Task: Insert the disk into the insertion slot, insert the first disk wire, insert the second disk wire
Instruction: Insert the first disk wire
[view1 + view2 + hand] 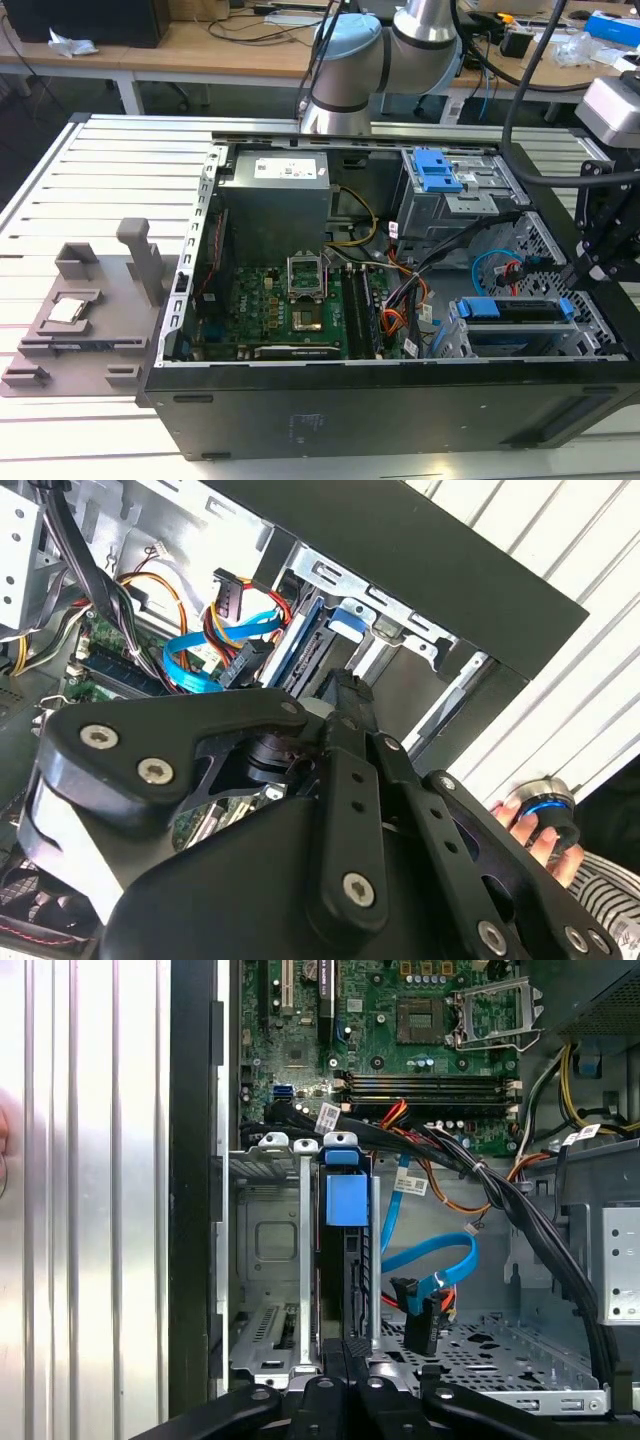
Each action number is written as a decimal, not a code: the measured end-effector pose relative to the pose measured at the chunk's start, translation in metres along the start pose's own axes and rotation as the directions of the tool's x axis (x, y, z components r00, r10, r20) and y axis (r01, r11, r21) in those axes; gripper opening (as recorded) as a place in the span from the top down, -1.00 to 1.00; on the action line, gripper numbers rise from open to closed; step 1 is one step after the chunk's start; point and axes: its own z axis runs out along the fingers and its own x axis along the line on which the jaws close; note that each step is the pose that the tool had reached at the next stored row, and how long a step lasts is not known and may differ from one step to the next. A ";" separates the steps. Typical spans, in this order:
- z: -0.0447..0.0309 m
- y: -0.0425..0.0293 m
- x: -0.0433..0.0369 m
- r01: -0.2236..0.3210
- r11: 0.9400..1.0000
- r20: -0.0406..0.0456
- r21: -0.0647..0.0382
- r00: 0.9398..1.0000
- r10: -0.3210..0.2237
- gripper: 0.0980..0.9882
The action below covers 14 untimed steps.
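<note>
The disk (515,312) sits in the slot (452,342) at the lower right of the exterior view, inside the open case (300,420). The gripper (586,268) hangs just above the disk's right end there. In the first wrist view the gripper (345,1352) is right at the disk's (346,1260) near edge, in line with it, and seems to touch it. It is not clamped on the disk. The disk shows edge-on as a thin dark slab standing between the slot's (262,1260) silver walls, with a bright blue caddy tab at its far end. A blue cable (432,1260) hangs just beside the disk, its black plug apart from it. In the second wrist view a hand (525,830) rests outside the case on a round knob (548,805).
</note>
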 end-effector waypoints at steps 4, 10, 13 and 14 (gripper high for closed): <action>0.0000 0.0000 0.0000 0.000 1.000 0.000 0.000 1.000 0.000 0.98; 0.0000 0.0000 0.0000 0.000 1.000 0.000 0.000 1.000 0.000 0.41; 0.0000 0.0000 -0.0082 0.000 1.000 0.000 0.000 1.000 0.000 0.41; 0.0001 0.0001 -0.0115 0.000 1.000 0.000 0.000 1.000 0.000 0.41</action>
